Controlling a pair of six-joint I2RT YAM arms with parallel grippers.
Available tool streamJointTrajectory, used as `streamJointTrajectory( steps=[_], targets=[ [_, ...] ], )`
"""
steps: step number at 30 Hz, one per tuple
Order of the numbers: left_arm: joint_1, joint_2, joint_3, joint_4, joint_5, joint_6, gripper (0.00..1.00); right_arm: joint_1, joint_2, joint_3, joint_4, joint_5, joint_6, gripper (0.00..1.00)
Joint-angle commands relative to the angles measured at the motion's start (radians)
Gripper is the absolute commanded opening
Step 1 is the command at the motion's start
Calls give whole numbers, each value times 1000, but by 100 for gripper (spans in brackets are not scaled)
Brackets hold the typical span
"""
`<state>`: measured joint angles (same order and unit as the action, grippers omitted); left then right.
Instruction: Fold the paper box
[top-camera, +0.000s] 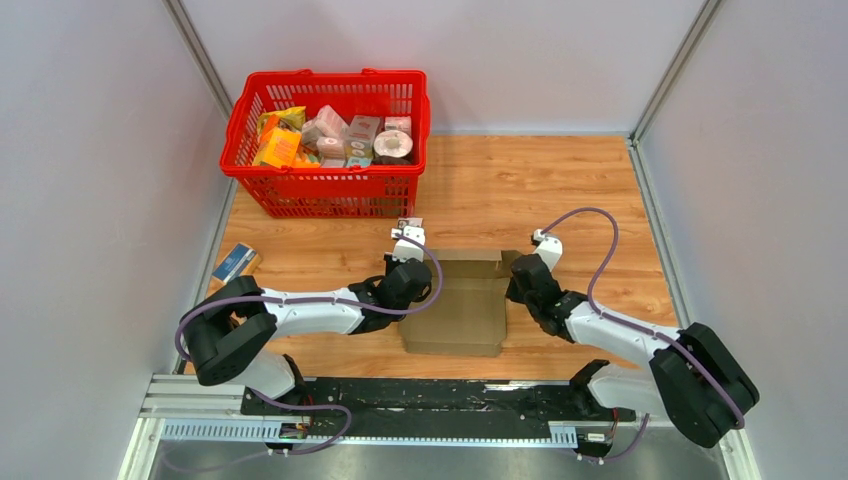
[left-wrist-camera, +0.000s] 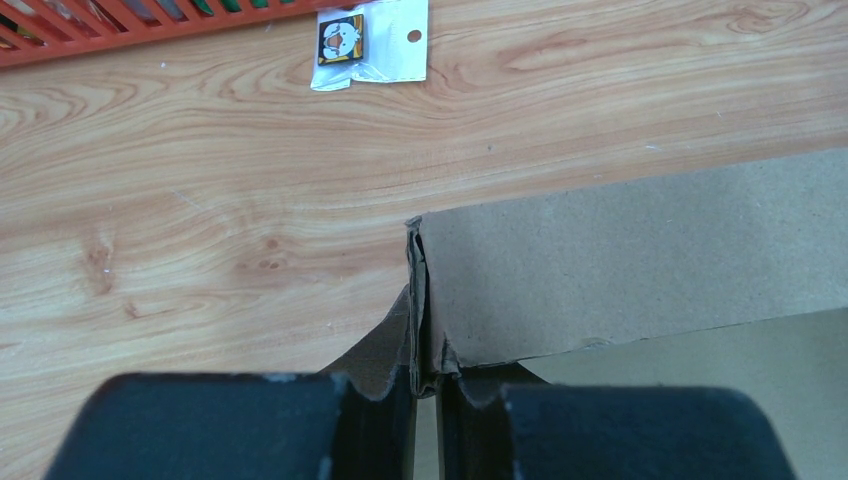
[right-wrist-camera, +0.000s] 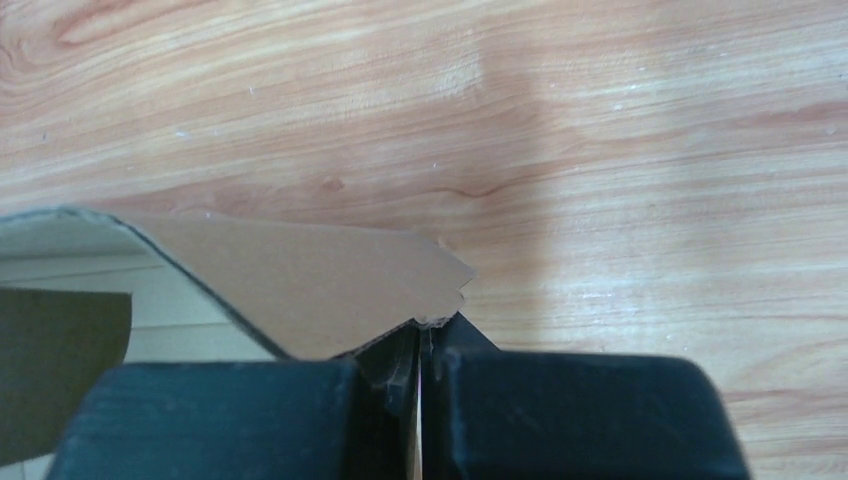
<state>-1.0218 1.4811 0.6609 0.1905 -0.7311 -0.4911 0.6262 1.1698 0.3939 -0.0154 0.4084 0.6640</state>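
The paper box (top-camera: 462, 310) is plain brown cardboard, lying partly folded on the wooden table between my two arms. My left gripper (top-camera: 413, 277) is at its left rear corner. In the left wrist view it (left-wrist-camera: 427, 385) is shut on a doubled-up vertical edge of the box (left-wrist-camera: 640, 260). My right gripper (top-camera: 516, 286) is at the box's right side. In the right wrist view it (right-wrist-camera: 420, 350) is shut on the notched tip of a raised flap (right-wrist-camera: 300, 280).
A red basket (top-camera: 262, 188) full of groceries stands at the back left. A small blue-and-tan packet (top-camera: 235, 263) lies at the left wall. A small white sachet (left-wrist-camera: 370, 40) lies just behind the left gripper. Grey walls close in both sides.
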Motion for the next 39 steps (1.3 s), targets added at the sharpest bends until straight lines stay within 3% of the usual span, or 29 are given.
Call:
streamJointTrajectory(
  steps=[1, 8, 16, 23, 30, 35, 39],
  targets=[
    [-9, -13, 17, 15, -4, 9, 0, 6, 19, 36, 51, 96, -9, 0],
    [-8, -15, 11, 21, -4, 9, 0, 4, 10, 16, 6, 124, 8, 0],
    [-8, -15, 13, 21, -2, 11, 0, 6, 39, -27, 239, -98, 2, 0],
    [-9, -16, 9, 23, -1, 11, 0, 6, 34, -73, 321, -163, 51, 0],
    [-9, -15, 16, 20, 2, 14, 0, 6, 154, -73, 423, -209, 69, 0],
    [-9, -15, 16, 17, 2, 13, 0, 6, 246, -75, 414, -174, 109, 0],
    [-8, -21, 6, 29, 2, 11, 0, 6, 159, -80, 291, -181, 114, 0]
  ],
)
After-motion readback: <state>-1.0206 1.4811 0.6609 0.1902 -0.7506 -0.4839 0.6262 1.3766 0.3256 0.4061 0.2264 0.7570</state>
